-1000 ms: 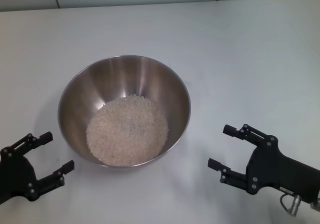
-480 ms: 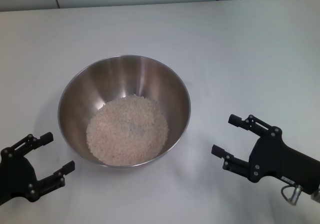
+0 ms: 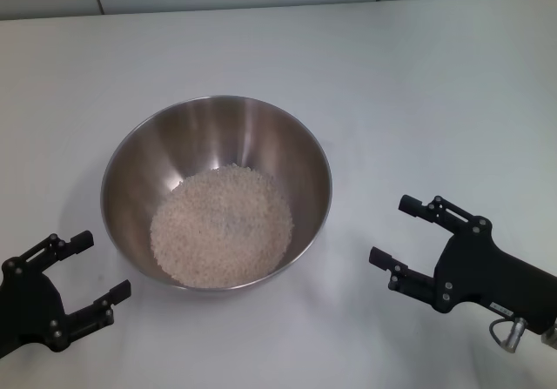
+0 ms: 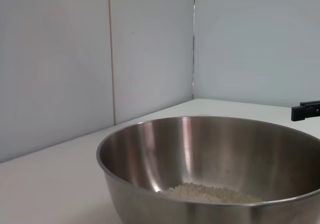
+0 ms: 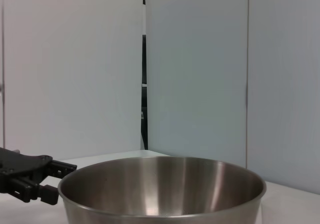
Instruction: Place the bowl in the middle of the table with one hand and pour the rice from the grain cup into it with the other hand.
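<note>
Shiny steel bowl (image 3: 216,191) sits upright, mouth up, holding heaped pale rice (image 3: 222,224), between both grippers' spread, empty fingers (image 3: 83,240).

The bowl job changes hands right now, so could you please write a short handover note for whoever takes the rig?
Left gripper: open, empty, near the table's front edge, left of the bowl.
Right gripper: open, empty, right of the bowl, apart from it.
Bowl: upright, mid-table, untouched.
Rice: heaped in the bowl.
Grain cup: not in view.
Done: bowl placed, rice in it.
Left: apparently nothing.
</note>
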Controlling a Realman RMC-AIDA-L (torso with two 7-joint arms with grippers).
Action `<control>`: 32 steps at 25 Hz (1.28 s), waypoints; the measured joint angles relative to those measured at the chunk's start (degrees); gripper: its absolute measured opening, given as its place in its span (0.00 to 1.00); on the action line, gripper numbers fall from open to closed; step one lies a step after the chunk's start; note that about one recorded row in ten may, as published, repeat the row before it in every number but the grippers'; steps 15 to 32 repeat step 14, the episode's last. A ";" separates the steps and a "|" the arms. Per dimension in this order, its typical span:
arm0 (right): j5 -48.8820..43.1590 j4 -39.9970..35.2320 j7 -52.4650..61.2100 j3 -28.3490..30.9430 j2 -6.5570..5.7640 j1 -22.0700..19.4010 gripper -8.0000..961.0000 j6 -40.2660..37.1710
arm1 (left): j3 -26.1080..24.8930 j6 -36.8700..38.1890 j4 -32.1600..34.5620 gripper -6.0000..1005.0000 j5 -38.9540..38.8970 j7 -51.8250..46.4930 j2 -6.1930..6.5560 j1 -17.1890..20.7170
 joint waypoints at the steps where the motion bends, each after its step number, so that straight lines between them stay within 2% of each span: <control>1: 0.00 -0.02 -0.09 0.19 0.00 -0.01 0.80 0.00 | 0.00 0.00 -0.01 0.81 0.00 0.00 0.01 0.00; 32: 0.00 0.12 -0.37 0.31 0.08 0.02 0.80 0.48 | 0.00 -0.02 -0.11 0.81 0.00 -0.01 0.03 0.00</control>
